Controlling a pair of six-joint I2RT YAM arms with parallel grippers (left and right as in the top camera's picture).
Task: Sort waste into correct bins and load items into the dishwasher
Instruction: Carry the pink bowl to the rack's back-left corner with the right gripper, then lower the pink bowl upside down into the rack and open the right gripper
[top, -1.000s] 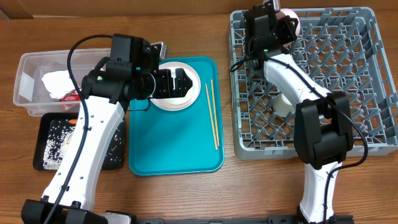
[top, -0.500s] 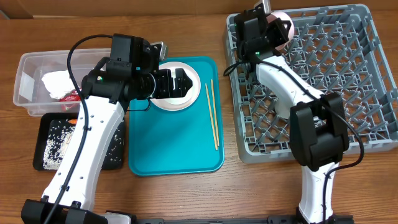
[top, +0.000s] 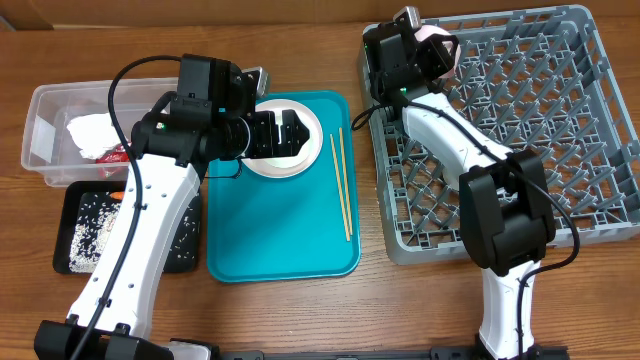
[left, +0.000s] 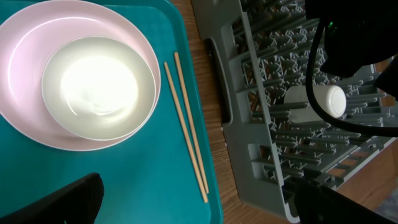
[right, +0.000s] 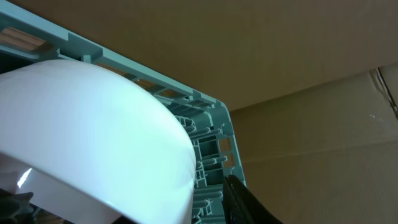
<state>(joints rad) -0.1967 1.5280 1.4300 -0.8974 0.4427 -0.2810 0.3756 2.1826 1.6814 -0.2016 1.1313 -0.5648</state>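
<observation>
My left gripper (top: 290, 135) hangs open and empty over a white bowl (left: 98, 87) that sits in a pink plate (left: 25, 74) on the teal tray. A pair of wooden chopsticks (top: 341, 185) lies on the tray's right side; it also shows in the left wrist view (left: 186, 127). My right gripper (top: 425, 45) is at the back left corner of the grey dish rack (top: 560, 130), opening on a white bowl (right: 93, 124) that fills its view. A small white cup (left: 317, 102) lies in the rack.
The clear tub (top: 45, 105) at the far left holds a white tissue (top: 90, 130) and a red wrapper (top: 116, 153). The black tray (top: 70, 205) in front of it holds rice (top: 85, 235) and a carrot piece (top: 117, 193). The teal tray (top: 280, 240) lies between the bins and the rack.
My right gripper has moved left along the rack's back edge with the bowl. The rack has shifted slightly to the left. The left arm has not moved.
</observation>
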